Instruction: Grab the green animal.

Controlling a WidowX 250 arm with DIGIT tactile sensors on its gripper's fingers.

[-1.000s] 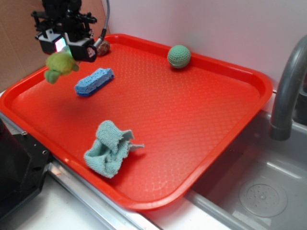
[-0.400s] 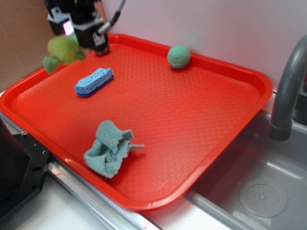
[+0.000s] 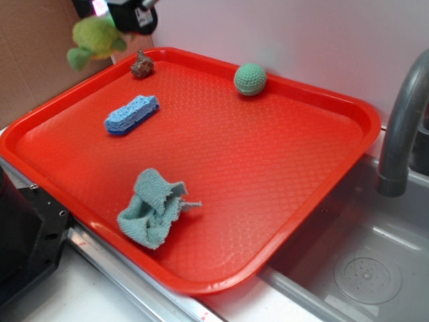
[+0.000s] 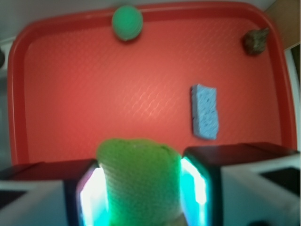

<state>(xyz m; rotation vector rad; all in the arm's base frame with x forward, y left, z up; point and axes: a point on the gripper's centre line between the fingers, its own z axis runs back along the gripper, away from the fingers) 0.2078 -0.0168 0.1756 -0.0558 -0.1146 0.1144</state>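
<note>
Above tray (image 3: 335, 107), pincer (image 4: 141, 188) cropped, gripping green animal (image 3: 94, 37)

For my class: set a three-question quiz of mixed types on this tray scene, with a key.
1. True or false: the green animal rests on the red tray.
2. What clamps the toy in the wrist view?
A. blue sponge
B. gripper fingers
C. teal rag
3. Fill in: the knitted ball sits near the tray's ____ rim.

Key: 1 false, it hangs above the tray; 2 B; 3 far.
</note>
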